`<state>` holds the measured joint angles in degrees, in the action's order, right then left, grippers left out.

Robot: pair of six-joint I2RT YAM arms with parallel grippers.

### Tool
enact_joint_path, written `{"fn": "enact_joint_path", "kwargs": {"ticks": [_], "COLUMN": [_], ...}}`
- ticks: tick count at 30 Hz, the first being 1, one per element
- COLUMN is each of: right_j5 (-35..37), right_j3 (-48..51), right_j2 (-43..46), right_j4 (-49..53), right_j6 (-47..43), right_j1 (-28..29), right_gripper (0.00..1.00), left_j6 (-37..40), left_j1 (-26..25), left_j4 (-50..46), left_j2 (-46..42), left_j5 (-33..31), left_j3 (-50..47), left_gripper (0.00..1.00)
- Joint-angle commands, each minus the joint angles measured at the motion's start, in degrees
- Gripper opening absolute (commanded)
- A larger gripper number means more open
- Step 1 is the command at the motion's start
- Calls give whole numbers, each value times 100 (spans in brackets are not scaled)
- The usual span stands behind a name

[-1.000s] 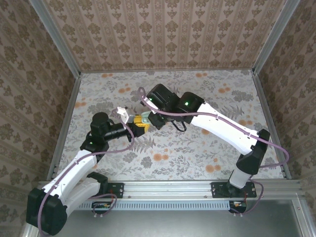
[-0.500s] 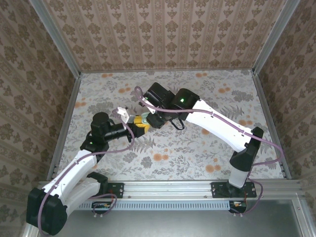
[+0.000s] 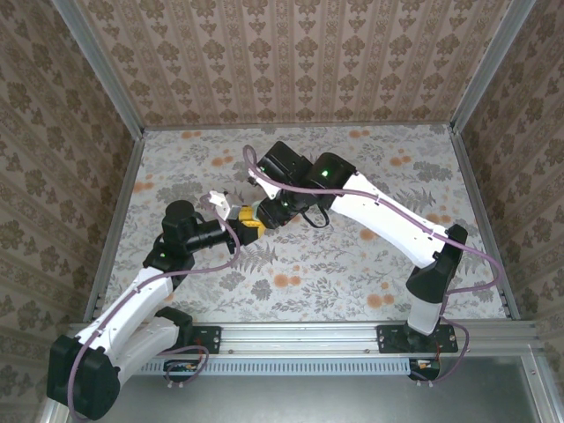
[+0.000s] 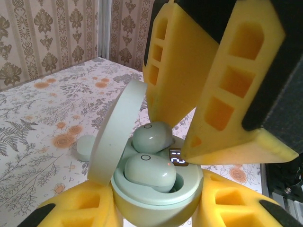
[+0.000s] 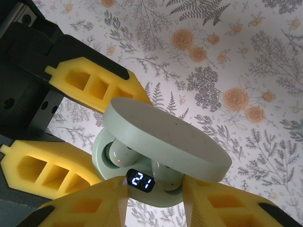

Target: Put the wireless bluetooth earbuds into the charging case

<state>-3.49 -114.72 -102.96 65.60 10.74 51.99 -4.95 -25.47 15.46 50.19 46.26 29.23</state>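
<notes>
A mint-green charging case (image 4: 156, 201) is clamped at its base by my left gripper (image 4: 156, 210), its hinged lid (image 4: 116, 132) standing open. One earbud (image 4: 149, 170) sits in the near socket with a red light on. The second earbud (image 4: 151, 136) rests in the far socket beside the lit display (image 4: 176, 156). From above, my right gripper (image 5: 154, 187) straddles that second earbud (image 5: 168, 177); its right finger is at the bud and a gap shows on the left. In the top view both grippers meet at the case (image 3: 249, 214).
A small pale green round piece (image 4: 87, 146) lies on the floral tabletop (image 4: 42, 142) just beyond the case. Metal frame rails (image 3: 119, 220) and patterned walls enclose the table. The right arm (image 3: 388, 220) arches over the table's middle.
The right arm's wrist has shifted slightly left and back over the case. The left arm and the case it holds have stayed still.
</notes>
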Motion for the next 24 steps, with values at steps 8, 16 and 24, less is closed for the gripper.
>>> {"fn": "enact_joint_path", "kwargs": {"ticks": [8, 16, 24], "right_j5": [-437, -785, -1489], "right_j3": [-145, -91, 999], "right_j2": [-15, 440, 1477], "right_j4": [-82, -384, -1508], "right_j6": [374, 536, 1127], "right_j1": [-184, -297, -916], "right_gripper": [39, 40, 40], "left_j6": [48, 38, -151], "left_j1": [-20, -23, -20], "left_j4": [176, 176, 344], "left_j2": [-130, -122, -55], "left_j5": [45, 92, 192], "left_j3": [108, 158, 302], "left_gripper": [19, 19, 19]}}
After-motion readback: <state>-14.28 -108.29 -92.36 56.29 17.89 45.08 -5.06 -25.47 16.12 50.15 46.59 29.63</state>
